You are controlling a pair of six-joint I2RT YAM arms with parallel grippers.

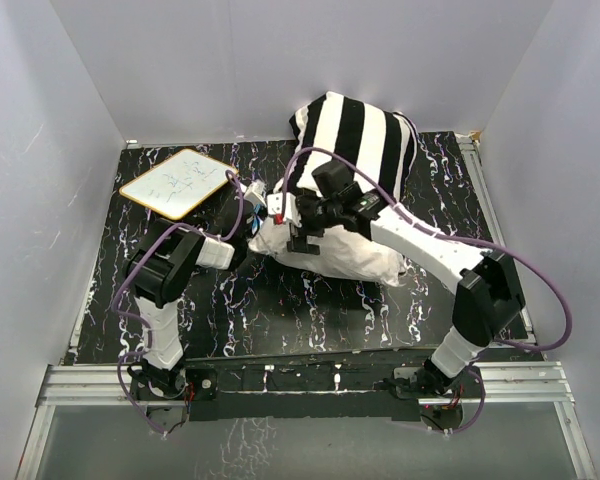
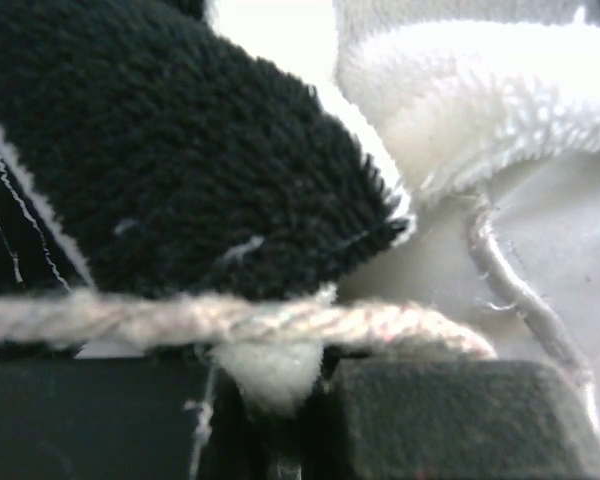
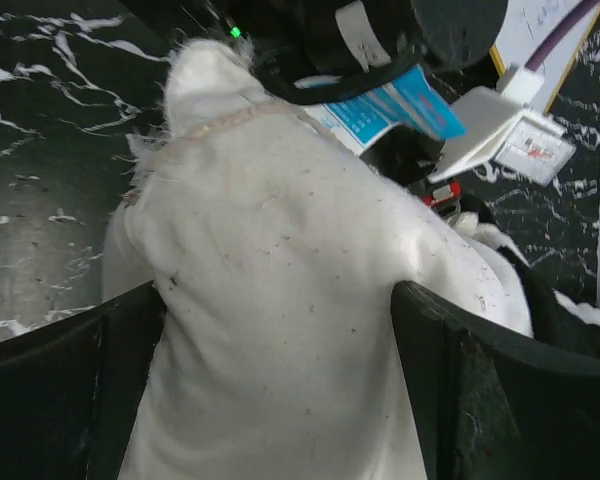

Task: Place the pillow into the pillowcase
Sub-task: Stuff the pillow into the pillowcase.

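Black tabletop (image 1: 280, 310) with white veining, plain white walls on three sides. Small whiteboard (image 1: 185, 183) lies flat at far left, apart from the bundle.

Pillowcase (image 1: 355, 135): striped black and white, heaped at the far edge toward the back wall. Stripes run near-to-far. It covers the far part of the pillow (image 1: 345, 262). The pillow's near end is bare, a white band lying left-right at table centre. Long axis of the whole bundle runs away from the arm bases, leaning slightly right. One bare corner points left, toward the left arm.

Left gripper (image 1: 260, 215): at that left corner.
- Wrist view: jaws closed, only a narrow slot between the two dark fingers (image 2: 450, 410).
- A white tuft is pinched in the slot, just under a braided cord seam lying across both fingertips.
- The right wrist view shows the pillow's corner (image 3: 205, 80) rising into this gripper (image 3: 310, 40), so I read the tuft as pillow fabric.
- The pillowcase's black plush edge (image 2: 180, 150) sits directly above the cord, touching it.

Right gripper (image 1: 302, 238): over the bare near end, pointing left.
- Wrist view: jaws spread wide, one finger (image 3: 50, 380) on each side of the white pillow cloth.
- The cloth fills the gap and touches both inner faces.
- Astride it, not clamped.
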